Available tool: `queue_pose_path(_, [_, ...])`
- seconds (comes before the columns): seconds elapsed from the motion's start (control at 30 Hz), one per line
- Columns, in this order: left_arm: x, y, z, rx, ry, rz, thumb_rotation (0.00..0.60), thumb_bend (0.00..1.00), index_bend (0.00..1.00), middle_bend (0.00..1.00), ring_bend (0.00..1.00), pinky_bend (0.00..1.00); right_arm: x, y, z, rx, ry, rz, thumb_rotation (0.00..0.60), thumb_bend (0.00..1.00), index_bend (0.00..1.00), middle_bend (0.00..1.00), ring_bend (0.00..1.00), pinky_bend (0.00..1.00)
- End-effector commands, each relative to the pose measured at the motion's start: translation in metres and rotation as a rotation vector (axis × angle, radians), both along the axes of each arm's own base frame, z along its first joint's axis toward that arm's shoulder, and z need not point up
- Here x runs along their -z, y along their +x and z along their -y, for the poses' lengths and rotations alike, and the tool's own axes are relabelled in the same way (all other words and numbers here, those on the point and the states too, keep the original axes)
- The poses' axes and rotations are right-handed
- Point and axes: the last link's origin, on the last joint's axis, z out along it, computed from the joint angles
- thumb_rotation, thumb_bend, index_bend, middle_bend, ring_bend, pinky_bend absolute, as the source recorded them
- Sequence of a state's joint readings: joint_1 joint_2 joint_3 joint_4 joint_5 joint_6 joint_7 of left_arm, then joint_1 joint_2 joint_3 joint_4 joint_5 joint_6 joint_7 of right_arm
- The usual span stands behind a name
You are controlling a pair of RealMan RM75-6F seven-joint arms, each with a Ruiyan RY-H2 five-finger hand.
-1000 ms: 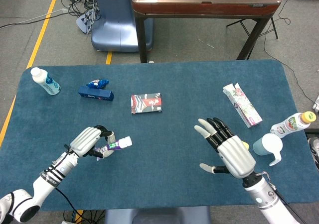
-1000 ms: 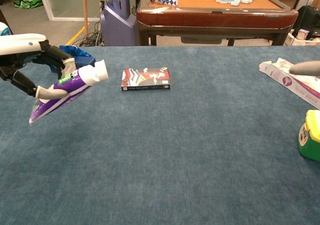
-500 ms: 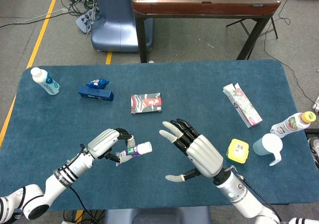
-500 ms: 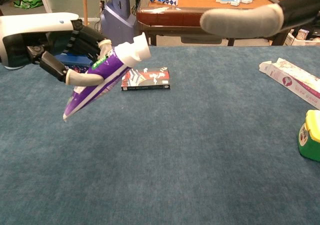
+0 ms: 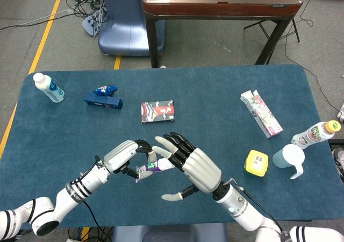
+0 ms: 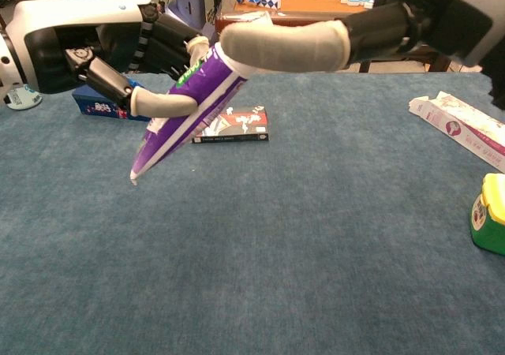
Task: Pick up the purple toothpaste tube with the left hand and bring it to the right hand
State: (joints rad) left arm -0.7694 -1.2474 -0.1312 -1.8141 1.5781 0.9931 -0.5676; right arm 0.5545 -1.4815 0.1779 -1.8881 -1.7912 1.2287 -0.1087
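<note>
Two hands meet above the desk [image 5: 226,91]: my left hand [image 5: 124,156] clamps the purple toothpaste tube [image 6: 185,114] cap-forward for transfer; my right hand [image 5: 189,164], fingers [image 6: 284,46] spread, seemingly touches its cap, grasping nothing.

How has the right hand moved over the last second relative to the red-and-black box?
Yes. In the head view the right hand has swept leftward, now lying below the red-and-black box and meeting the purple toothpaste tube.

Head view overhead; chest view low, close.

Left hand [image 5: 124,155] holds purple toothpaste tube [image 5: 151,168] against right hand [image 5: 194,166].
</note>
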Motion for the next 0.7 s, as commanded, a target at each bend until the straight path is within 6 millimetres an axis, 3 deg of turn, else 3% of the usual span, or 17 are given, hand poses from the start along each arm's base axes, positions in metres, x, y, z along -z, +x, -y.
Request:
queue_pose_path(0.03, [0.001,0.004,0.001,0.008,-0.007,0.003,0.6,0.44,0.55,0.66,0.46,0.26,0.004,0.005,0.003,-0.014,-0.003,-0.004,0.232,0.0,0.0,0.0,0.0,0.0])
queue_pose_path(0.7, [0.01,0.027,-0.001,0.069,-0.038,0.003,0.6,0.44,0.55,0.66,0.47,0.26,0.019,0.025,0.008,-0.068,0.01,-0.003,0.219,0.0,0.0,0.0,0.0,0.0])
